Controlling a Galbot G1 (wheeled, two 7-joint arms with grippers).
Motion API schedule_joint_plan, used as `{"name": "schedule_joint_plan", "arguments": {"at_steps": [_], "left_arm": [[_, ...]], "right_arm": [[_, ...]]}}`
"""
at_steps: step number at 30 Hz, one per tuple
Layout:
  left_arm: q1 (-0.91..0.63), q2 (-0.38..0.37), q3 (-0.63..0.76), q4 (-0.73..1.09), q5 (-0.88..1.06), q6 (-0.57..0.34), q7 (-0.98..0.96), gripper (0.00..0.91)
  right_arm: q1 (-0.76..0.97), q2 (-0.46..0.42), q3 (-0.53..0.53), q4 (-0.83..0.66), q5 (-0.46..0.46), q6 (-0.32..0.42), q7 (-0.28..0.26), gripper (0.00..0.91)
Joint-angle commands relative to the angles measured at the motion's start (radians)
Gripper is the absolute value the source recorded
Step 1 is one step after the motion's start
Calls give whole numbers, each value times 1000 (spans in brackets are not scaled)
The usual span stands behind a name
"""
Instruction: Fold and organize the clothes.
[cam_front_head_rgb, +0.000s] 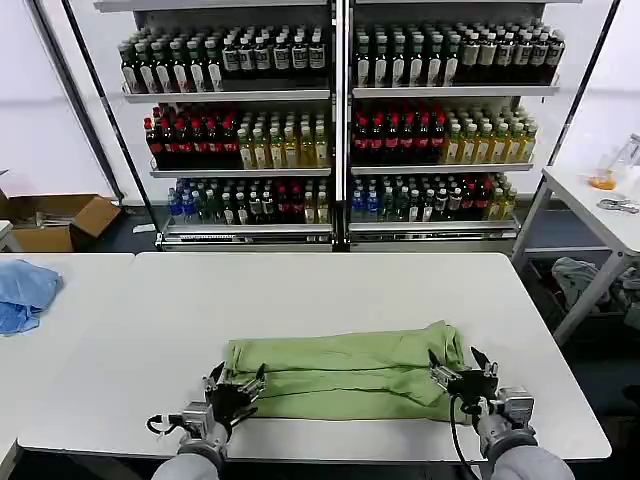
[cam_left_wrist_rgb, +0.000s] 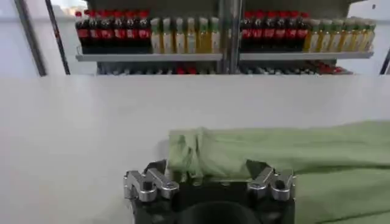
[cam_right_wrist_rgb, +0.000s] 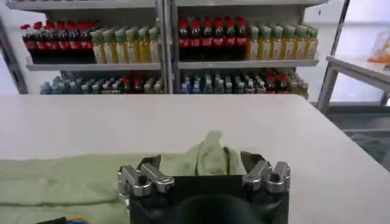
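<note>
1. A blue cloth (cam_front_head_rgb: 25, 293) lies on the small side table (cam_front_head_rgb: 60, 340) at about 9 o'clock in the head view. It is well apart from everything else.
2. The left gripper (cam_front_head_rgb: 236, 389) is at about 7 o'clock, at the near edge of the big white table (cam_front_head_rgb: 330, 290). Its claw is spread wide. The left end of the green shirt (cam_front_head_rgb: 345, 375) sits bunched up between its fingers (cam_left_wrist_rgb: 152, 181). The fingers do not pinch the cloth.
3. The green shirt is folded into a long flat strip. It lies across the near part of the big white table at 6 o'clock. It runs from one gripper to the other.
4. The right gripper (cam_front_head_rgb: 460, 374) is at about 5 o'clock, at the right end of the shirt. Its claw is wide too. A lump of the shirt (cam_right_wrist_rgb: 210, 155) pokes up between its fingers (cam_right_wrist_rgb: 267, 176), and the fingers stay apart from it.
5. Behind the table, at 12 o'clock, tall shelves (cam_front_head_rgb: 340, 95) hold rows of drink bottles.
6. At about 3 o'clock stands another white table (cam_front_head_rgb: 595, 205).
</note>
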Motion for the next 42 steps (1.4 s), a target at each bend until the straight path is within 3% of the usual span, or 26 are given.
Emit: {"name": "schedule_joint_plan", "arguments": {"at_steps": [1,13,25,29,36,42], "left_arm": [[14,-31,2,27,29,-16,-14,20],[5,26,-109,17,-89,-34,1,30],[21,264,-479,48,-325,-32,27,20],[12,308,-579,55,-389,-24,27,20],[15,267,-564,-116,-588,21,23,20],[25,162,-405,-303,-737,42,12,20]], "right_arm": [[1,-2,0,3,3,2,1,907],[4,-7,2,6,14,12,6,907],[24,-15,0,3,33,22,11,907],[33,-16,-2,3,40,23,13,907],[30,-20,-5,10,42,23,15,907],[16,-31,4,19,45,23,18,907]]}}
